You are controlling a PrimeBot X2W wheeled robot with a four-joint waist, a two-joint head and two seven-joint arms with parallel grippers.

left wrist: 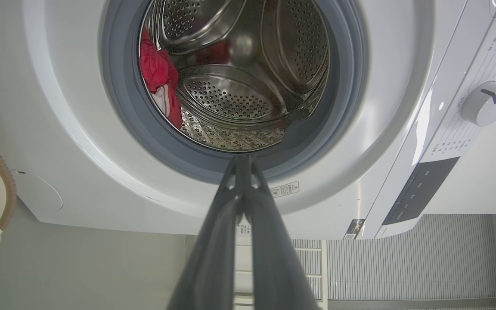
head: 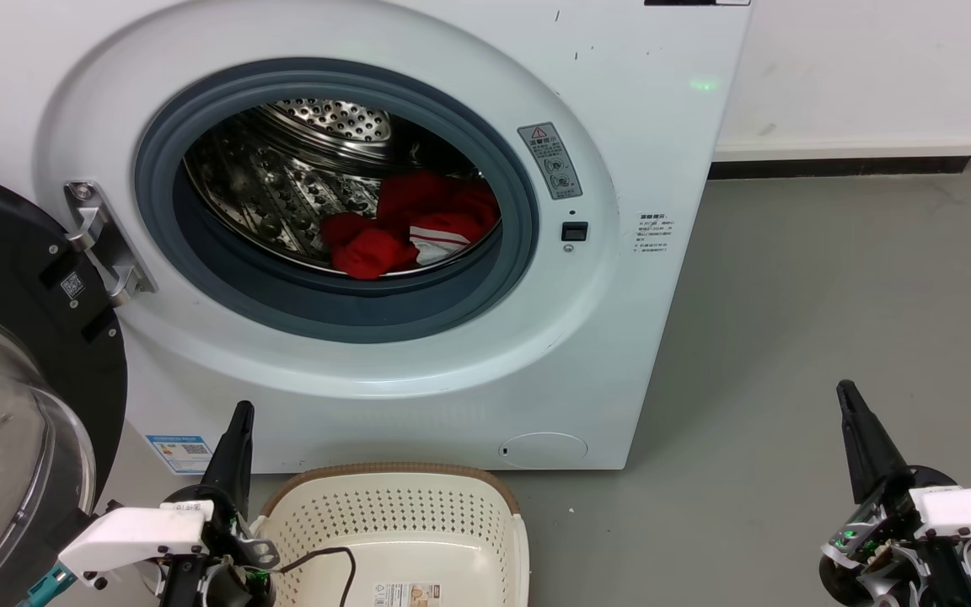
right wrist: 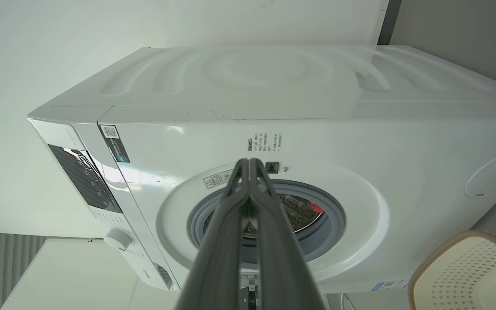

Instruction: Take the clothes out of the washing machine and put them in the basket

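Basket (head: 384,514) is sitting right in front of the washer (head: 620,354) so the clothes (head: 405,228) travel short; left gripper (head: 241,413) and right gripper (head: 850,396) are hanging closed, empty

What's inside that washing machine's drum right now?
A crumpled red garment with a white, red-striped part lies low in the steel drum. Anything beneath it is covered, and the grey rim hides the drum's nearest floor.

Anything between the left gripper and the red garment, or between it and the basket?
Nothing visible. The black-framed glass door is swung aside, so the white washing machine's porthole is open between the left gripper and the bright red garment. The cream perforated plastic basket sits open below.
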